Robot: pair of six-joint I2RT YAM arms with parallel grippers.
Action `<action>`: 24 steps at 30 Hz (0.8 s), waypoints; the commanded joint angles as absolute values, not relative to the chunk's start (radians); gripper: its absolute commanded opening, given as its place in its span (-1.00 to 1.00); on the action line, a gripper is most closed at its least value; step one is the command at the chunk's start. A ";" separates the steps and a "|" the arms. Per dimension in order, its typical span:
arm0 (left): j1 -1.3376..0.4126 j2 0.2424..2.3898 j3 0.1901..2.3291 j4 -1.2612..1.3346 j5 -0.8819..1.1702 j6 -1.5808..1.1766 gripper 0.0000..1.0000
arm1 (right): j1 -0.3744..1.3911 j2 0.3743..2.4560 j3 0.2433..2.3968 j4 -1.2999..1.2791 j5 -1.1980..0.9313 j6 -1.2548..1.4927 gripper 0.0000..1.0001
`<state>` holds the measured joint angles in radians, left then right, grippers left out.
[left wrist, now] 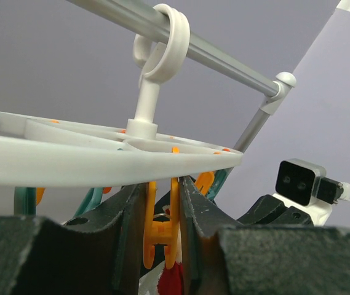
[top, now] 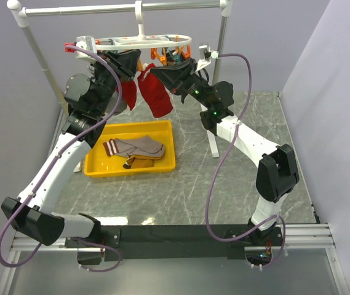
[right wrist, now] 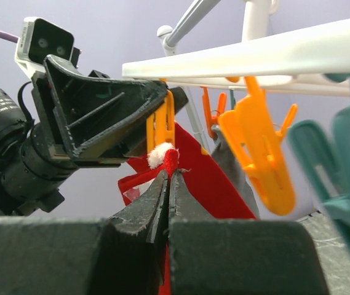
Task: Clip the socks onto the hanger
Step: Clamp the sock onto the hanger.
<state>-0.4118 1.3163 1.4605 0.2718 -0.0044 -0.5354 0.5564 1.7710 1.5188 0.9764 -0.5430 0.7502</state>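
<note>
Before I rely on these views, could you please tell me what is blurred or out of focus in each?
Top external: evenly lit and sharp. Left wrist: the left gripper has dark, blurred fingers in the foreground, while the hook of the hanger is clearer. Right wrist: the teal clothespin at the right edge is out of focus; the red sock is sharp.
</note>
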 commanded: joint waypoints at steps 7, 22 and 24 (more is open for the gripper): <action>-0.416 1.276 1.488 0.330 0.014 -0.526 -0.64 | 0.554 1.772 1.558 0.985 -0.546 0.736 -1.00; -0.416 1.281 1.480 0.327 0.011 -0.520 -0.64 | 0.551 1.796 1.592 1.028 -0.563 0.779 -1.00; -0.416 1.282 1.480 0.328 0.015 -0.520 -0.64 | 0.551 1.801 1.600 1.028 -0.565 0.785 -1.00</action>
